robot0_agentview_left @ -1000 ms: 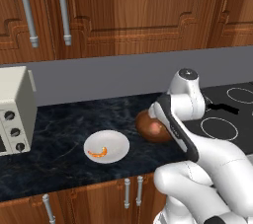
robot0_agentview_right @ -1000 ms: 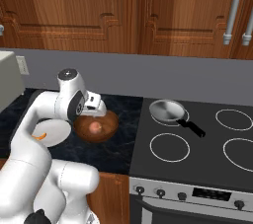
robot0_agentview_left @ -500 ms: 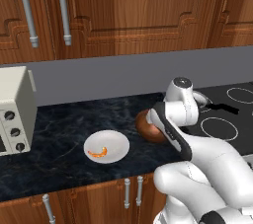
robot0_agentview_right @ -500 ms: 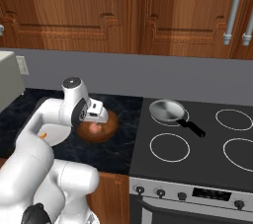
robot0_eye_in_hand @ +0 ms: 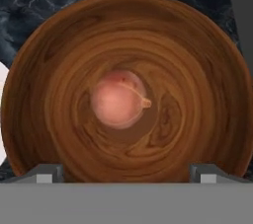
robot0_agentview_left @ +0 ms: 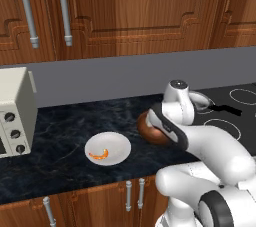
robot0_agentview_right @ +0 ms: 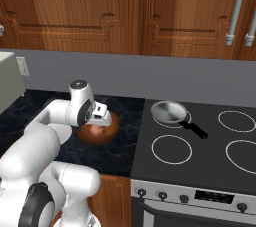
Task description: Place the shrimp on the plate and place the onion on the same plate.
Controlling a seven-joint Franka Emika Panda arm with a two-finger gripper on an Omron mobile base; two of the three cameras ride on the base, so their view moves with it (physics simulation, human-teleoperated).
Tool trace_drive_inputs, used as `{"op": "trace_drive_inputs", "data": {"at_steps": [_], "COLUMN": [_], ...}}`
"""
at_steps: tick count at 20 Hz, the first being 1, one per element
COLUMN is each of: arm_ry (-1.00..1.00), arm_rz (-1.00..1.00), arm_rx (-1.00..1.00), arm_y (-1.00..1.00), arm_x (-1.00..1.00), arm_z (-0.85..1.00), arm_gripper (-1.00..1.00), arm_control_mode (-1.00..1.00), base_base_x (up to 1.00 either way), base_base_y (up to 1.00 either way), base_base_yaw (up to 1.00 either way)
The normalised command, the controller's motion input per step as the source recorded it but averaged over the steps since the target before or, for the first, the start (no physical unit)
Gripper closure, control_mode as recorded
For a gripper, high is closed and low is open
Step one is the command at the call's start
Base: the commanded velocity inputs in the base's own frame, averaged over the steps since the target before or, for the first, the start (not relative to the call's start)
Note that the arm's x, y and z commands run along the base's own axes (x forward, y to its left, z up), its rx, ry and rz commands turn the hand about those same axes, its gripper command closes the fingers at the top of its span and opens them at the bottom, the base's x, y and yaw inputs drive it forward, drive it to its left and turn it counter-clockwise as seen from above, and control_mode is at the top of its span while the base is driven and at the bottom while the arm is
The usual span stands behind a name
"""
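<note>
With the jaws spread wide above it, we judge the onion (robot0_eye_in_hand: 118,98), lying at the centre of the wooden bowl (robot0_eye_in_hand: 197,70) on the worktop (robot0_agentview_left: 60,136), firm, smooth and apt to roll, so we would pinch it across its middle, from nine and three o'clock.

White arm bent low and forward, pincer (robot0_eye_in_hand: 126,172) pointing down, jaws spread wide
</note>
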Motion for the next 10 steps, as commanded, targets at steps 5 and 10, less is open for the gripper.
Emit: {"op": "trace_drive_inputs", "data": {"at_steps": [5,10], "arm_ry": [0.09,0.01], "arm_rz": [0.0,0.0], "arm_rx": [0.01,0.0], "arm_y": [0.0,0.0], "arm_x": [0.18,0.1], "arm_z": [-0.05,-0.27], "arm_gripper": [-1.0,-1.0], "arm_control_mode": [-1.0,-1.0], "base_base_x": [0.0,0.0], "base_base_y": [0.0,0.0], "base_base_yaw": [0.0,0.0]}}
